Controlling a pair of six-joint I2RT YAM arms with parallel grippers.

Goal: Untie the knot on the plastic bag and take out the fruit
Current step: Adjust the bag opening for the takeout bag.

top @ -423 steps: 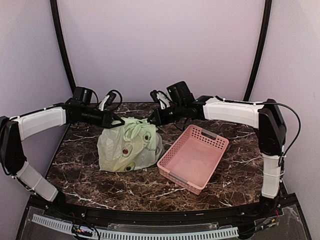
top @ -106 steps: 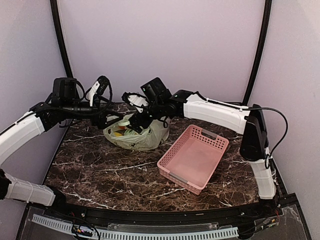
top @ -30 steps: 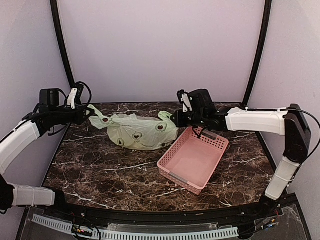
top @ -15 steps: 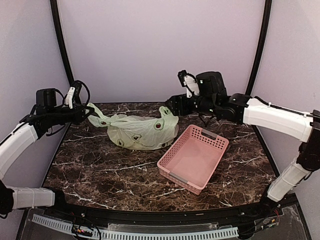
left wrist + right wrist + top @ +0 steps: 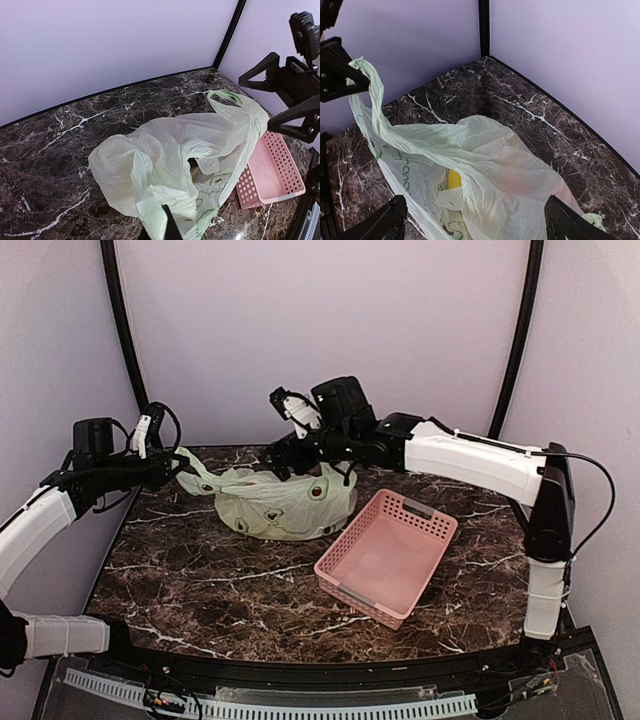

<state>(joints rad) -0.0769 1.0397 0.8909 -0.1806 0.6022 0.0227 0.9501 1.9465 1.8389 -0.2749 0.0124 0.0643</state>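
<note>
The pale green plastic bag (image 5: 285,504) lies slumped at the back of the table with its mouth loose. The knot is out of view; the two handle loops stand apart. My left gripper (image 5: 178,466) is shut on the left handle and holds it up and taut, its fingertips (image 5: 162,226) pinching the plastic. My right gripper (image 5: 285,458) hovers open just above the bag, its fingers (image 5: 387,222) spread wide to either side of it and holding nothing. Through the bag's mouth (image 5: 470,165) one yellow fruit (image 5: 453,179) shows. The free right handle loop (image 5: 227,97) droops.
A pink slotted basket (image 5: 385,552) stands right of the bag, close to its right end, and also shows in the left wrist view (image 5: 272,175). Lilac walls and black corner posts close in the dark marble table (image 5: 220,585).
My right gripper has let go of the right handle, opened wide and swung left from beside the basket to above the bag. That handle has sagged. The left arm has moved up and to the left.
</note>
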